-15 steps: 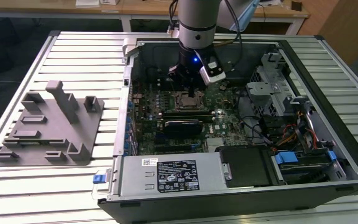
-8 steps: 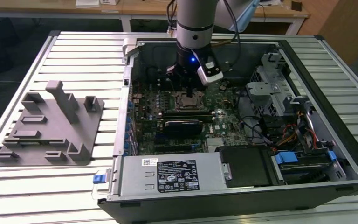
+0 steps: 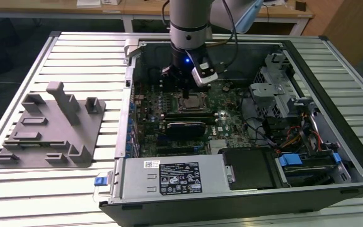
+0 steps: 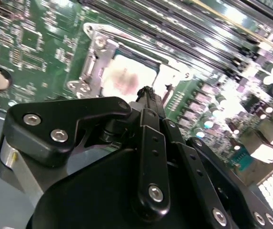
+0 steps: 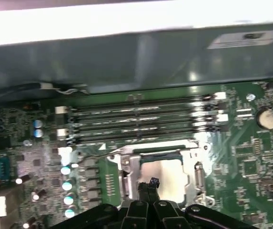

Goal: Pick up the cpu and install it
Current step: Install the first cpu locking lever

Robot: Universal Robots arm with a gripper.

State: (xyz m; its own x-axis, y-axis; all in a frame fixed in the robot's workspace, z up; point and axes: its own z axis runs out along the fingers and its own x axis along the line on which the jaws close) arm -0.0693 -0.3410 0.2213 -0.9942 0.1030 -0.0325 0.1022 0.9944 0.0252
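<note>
In the exterior view a grey fixture point(image 3: 49, 130) of posts and ledges sits by the left edge of a slatted metal table point(image 3: 81, 56). Just to its right an open computer case point(image 3: 332, 156) takes up the middle and right of the table, with its motherboard point(image 3: 232, 125) facing up. The arm point(image 3: 188, 19) comes down from the table's far edge into the far half of the case. Under it the cpu point(image 3: 193, 100) lies flat in the socket point(image 3: 193, 108) on the far part of the motherboard. In both wrist views the cpu point(image 4: 124, 78) point(image 5: 167, 174) is a silvery square lying level inside the socket's metal frame point(image 4: 91, 62) point(image 5: 126, 167). The gripper point(image 4: 146, 93) point(image 5: 150, 183) is closed, its two black fingertips pressed together with nothing between them. The tips hang over the cpu near one of its edges, and I cannot tell whether they touch its top. Four long memory slots point(image 5: 141, 119) run side by side just beyond the socket, toward the case wall. A coin battery point(image 5: 268, 118) sits on the board well apart from the socket. In the exterior view a power supply point(image 3: 168, 177) lies along the near edge of the case, and a metal drive cage point(image 3: 276, 85) stands at the case's right side.
</note>
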